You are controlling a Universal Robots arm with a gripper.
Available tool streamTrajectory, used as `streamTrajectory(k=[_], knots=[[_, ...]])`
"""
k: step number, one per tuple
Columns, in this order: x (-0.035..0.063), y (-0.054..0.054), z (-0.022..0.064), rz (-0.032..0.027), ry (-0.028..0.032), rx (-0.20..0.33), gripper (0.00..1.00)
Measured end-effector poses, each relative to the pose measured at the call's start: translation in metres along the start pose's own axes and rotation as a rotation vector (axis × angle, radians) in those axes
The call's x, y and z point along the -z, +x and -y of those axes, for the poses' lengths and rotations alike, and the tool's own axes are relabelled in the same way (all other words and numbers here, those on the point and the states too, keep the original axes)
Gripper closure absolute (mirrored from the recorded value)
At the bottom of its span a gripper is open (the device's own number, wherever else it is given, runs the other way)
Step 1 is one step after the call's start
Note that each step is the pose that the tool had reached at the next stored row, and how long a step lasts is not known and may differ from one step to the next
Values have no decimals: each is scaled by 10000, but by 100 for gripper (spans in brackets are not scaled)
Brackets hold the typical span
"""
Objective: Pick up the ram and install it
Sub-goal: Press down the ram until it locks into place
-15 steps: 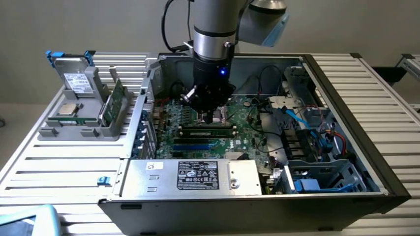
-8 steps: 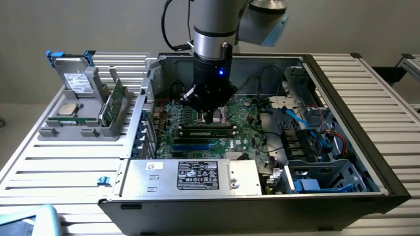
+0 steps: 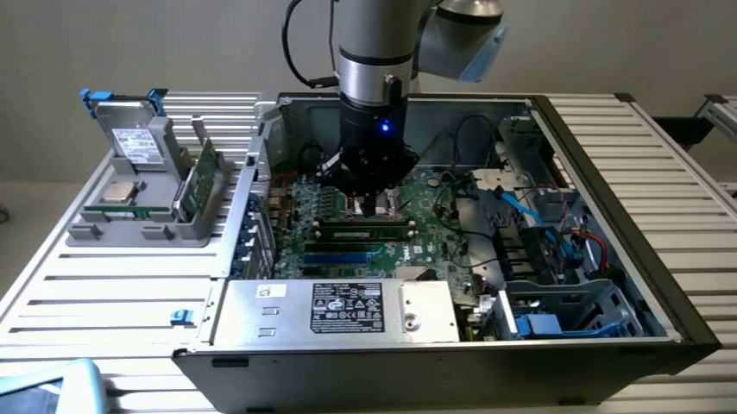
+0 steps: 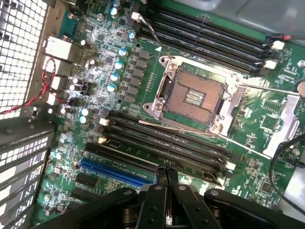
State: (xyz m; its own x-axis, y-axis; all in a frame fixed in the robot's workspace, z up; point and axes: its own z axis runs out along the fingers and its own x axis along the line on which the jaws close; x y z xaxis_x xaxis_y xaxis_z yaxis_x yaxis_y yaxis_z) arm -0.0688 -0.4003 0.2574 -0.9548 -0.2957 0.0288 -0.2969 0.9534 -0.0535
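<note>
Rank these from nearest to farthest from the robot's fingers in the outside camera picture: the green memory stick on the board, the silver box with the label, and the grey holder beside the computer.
1. The ram: seated on the motherboard, just below the gripper.
2. The silver power supply: along the case's front edge.
3. The grey tray: outside the case, on the exterior view's left.

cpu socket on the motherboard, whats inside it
The CPU socket stands open with no chip inside: bare gold contact pins, a small dark centre patch, and a metal frame around them. What lies under the pins is covered.
</note>
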Motion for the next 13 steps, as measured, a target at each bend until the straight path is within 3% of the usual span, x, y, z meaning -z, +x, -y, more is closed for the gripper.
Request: streamTrajectory(k=[4,9,13], knots=[[-1,0,0,48,13,-540,89],[-1,0,0,38,27,-1237,89],[-3,0,0,27,76,-1743,89]])
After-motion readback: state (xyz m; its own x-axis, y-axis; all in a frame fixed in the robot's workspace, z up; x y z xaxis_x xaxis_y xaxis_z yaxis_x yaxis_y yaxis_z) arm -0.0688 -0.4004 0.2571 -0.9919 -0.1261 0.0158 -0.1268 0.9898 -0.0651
